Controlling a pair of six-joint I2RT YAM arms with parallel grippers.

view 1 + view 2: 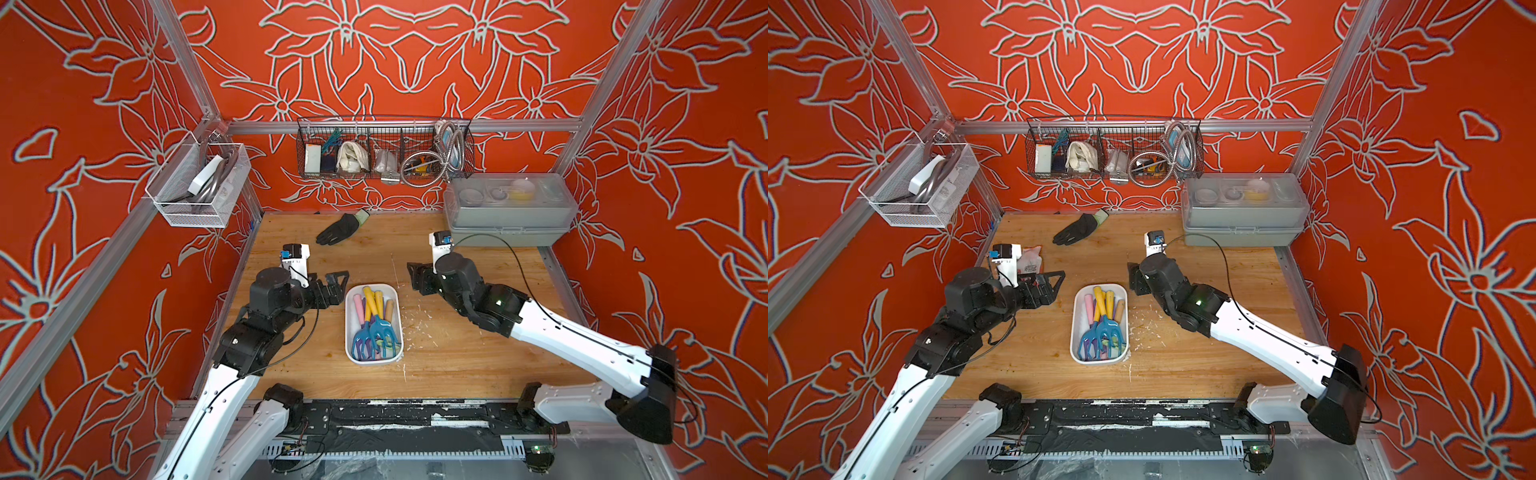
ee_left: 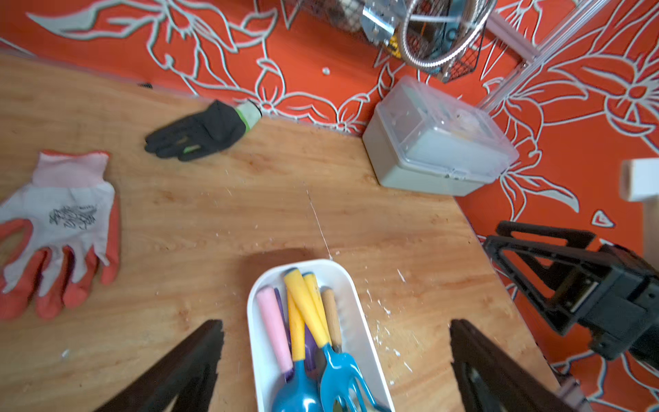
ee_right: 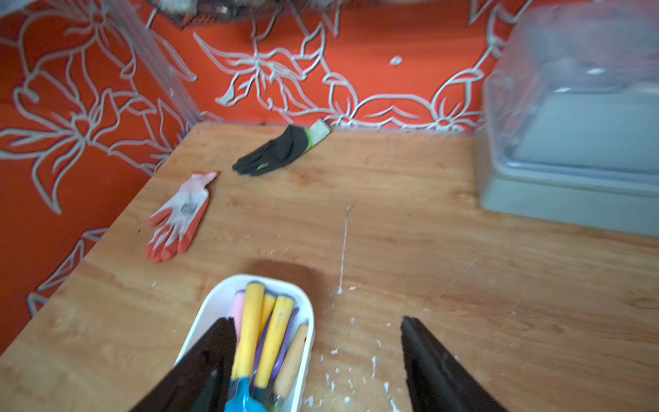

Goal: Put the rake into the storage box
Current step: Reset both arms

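**Rake (image 1: 383, 332) in storage box (image 1: 349, 332), both arms empty-handed**

- Left of the box: an orange-and-white glove (image 2: 60, 232) lies flat on the table (image 1: 457, 353), well off the box's handle-end corner.
- Black glove (image 1: 338, 229): palm down, well beyond the box's handle end, cuff at the back wall.
- Left gripper (image 2: 337, 324): sits just off the box's left handle-end corner. Fingers are spread wide with nothing in them. In its wrist view the box's handle end shows in the gap, lower down.
- Box: the rake lies inside on top of the other hand tools (image 1: 358, 309), which have pink, yellow and wooden handles. Its yellow handle runs to the box's far end. Its blue tined head is at the end nearest the arm bases. Neither arm touches it.
- White flecks (image 1: 419, 324) are scattered on the wood just beside the box's right wall.
- Right gripper (image 3: 317, 321): near the box's right handle-end corner, clear of the rim in both top views. Fingers are apart and hold nothing.
- Grey case with clear lid (image 1: 509, 212): well apart from the box, past its right handle-end corner. Lid is down and the contents are too blurred to name.
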